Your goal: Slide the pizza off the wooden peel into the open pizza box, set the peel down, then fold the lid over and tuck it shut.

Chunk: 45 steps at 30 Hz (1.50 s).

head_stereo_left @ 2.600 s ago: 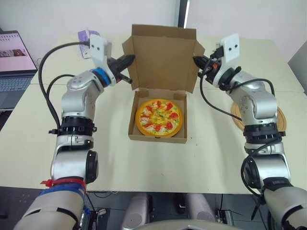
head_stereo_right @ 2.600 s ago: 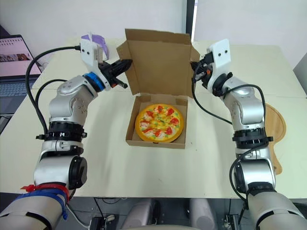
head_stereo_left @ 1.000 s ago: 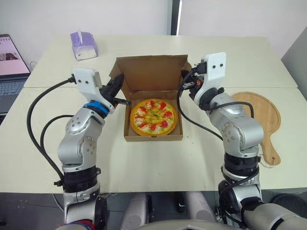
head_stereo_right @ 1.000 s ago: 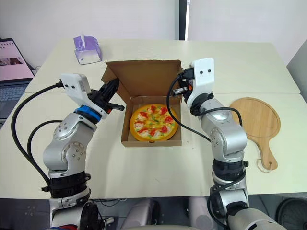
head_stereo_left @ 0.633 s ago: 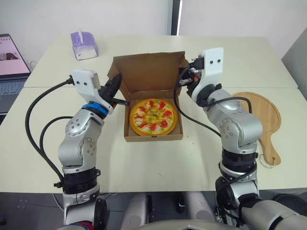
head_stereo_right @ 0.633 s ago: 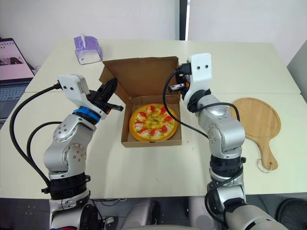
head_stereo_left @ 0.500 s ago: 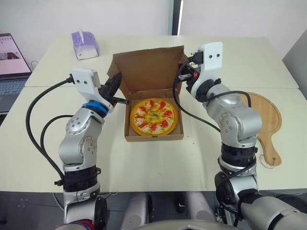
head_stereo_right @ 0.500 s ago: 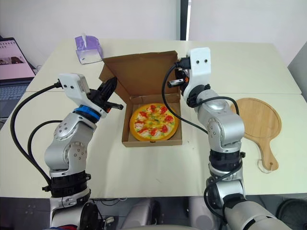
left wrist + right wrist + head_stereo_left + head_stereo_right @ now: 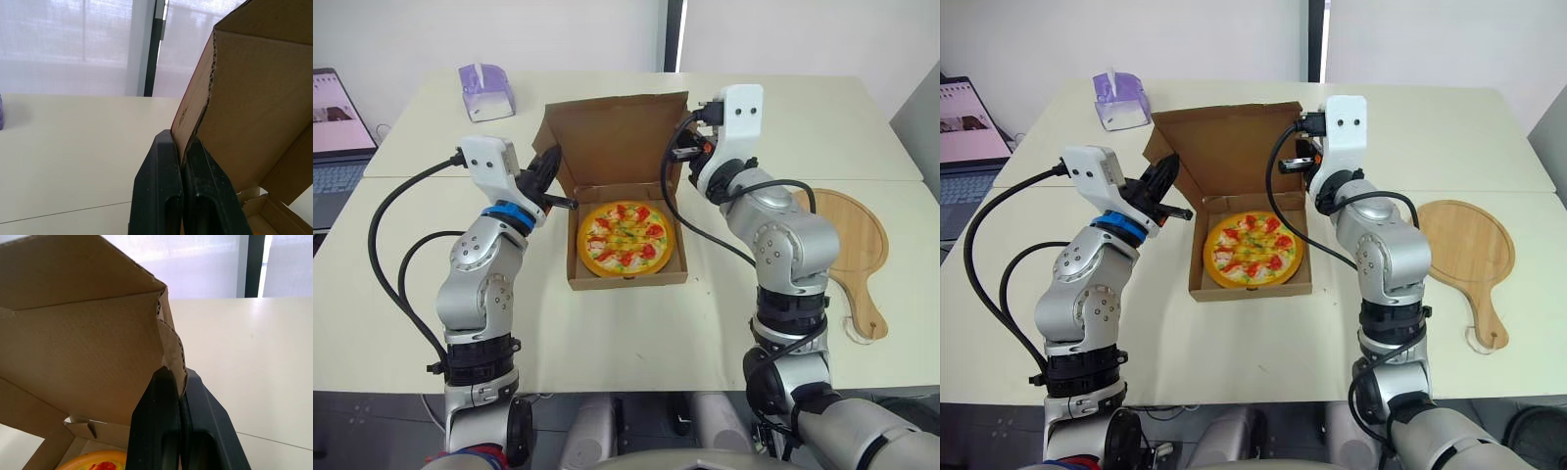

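Observation:
The pizza [image 9: 625,235] lies flat in the base of the brown cardboard pizza box [image 9: 626,282] at the table's middle. The lid [image 9: 612,137] stands up from the far edge, leaning slightly forward. My left gripper [image 9: 551,168] is shut on the lid's left side flap [image 9: 195,117], which is pinched between the fingers in the left wrist view. On the other side, my right gripper [image 9: 683,152] is shut on the right side flap [image 9: 168,345]. The round wooden peel [image 9: 847,235] lies flat on the table to the right, with nothing on it.
A purple tissue box [image 9: 485,91] sits at the far left of the table. A laptop [image 9: 333,113] stands open at the left edge. A seam between two tabletops [image 9: 401,176] runs across behind the box.
The head camera has hardly moved since the earliest frames. Over the last second both grippers kept their hold on the flaps; the right one rose slightly and the lid's top edge came up with it.

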### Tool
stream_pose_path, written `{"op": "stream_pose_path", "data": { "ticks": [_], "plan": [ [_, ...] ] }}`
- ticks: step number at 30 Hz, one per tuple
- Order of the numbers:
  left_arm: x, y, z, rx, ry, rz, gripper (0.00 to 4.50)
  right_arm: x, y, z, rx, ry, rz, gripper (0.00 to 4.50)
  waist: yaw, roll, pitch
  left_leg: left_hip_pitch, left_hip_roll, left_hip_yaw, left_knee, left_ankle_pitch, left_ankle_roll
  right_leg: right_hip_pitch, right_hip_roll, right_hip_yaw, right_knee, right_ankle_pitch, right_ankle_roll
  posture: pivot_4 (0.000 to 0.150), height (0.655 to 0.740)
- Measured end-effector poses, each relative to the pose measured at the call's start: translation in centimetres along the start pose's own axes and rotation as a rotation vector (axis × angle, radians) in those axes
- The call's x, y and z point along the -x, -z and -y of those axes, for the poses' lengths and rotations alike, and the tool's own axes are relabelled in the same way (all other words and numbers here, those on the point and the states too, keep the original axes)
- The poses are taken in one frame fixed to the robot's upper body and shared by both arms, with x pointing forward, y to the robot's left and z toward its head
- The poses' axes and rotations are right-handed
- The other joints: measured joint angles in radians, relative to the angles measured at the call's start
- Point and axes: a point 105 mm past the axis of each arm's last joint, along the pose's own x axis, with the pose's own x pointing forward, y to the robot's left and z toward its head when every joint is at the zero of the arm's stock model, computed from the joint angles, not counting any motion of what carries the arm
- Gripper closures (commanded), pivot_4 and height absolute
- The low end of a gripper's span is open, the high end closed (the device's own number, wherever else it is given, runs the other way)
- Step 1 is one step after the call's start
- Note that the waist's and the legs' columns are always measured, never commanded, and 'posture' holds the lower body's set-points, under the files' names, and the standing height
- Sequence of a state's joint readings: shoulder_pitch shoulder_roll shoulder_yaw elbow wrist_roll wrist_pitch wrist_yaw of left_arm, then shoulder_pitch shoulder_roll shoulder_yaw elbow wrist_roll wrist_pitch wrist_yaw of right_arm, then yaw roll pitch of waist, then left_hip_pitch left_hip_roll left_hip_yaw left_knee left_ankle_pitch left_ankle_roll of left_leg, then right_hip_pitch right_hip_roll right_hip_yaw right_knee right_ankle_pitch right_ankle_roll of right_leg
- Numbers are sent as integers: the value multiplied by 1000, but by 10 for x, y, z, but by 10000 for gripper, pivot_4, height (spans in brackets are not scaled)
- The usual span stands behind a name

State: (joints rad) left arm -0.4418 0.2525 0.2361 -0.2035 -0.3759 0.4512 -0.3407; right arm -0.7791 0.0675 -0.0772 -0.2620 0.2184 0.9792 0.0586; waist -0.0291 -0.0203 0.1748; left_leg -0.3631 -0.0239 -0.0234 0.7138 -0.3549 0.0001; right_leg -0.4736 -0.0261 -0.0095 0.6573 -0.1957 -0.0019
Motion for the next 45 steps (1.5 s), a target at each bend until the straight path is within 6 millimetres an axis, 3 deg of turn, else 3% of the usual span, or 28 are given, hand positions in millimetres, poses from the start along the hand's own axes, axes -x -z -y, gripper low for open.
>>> {"op": "stream_pose_path", "data": {
  "ticks": [5,18,39,42,45],
  "plan": [
    [5,1,0,-11,-4,-2,44567,6,0,-4,3,-10,-11,45000,0,0,0,0,0,0,0,0,0,0,0,0,0,0,0,1500,7400],
    [33,14,10,-100,-49,-20,44567,26,22,-6,-13,-69,-82,45000,-3,0,-2,1,0,0,-1,0,0,1,0,0,0,0,0,1500,7400],
    [46,27,11,-149,-109,-16,44567,34,40,-8,0,-145,-92,45000,-4,-1,-7,3,1,0,-1,-1,2,2,1,0,0,0,0,1500,7400],
    [47,27,11,-156,-105,-21,38996,34,40,-9,4,-154,-86,45000,-4,-1,-7,3,1,0,-1,-1,3,2,1,0,0,0,0,1500,7400],
    [48,30,13,-158,-90,-32,28653,34,41,-13,9,-169,-90,45000,-4,-1,-7,3,1,0,-1,-1,2,2,1,1,0,0,0,1500,7400]
  ]
}}
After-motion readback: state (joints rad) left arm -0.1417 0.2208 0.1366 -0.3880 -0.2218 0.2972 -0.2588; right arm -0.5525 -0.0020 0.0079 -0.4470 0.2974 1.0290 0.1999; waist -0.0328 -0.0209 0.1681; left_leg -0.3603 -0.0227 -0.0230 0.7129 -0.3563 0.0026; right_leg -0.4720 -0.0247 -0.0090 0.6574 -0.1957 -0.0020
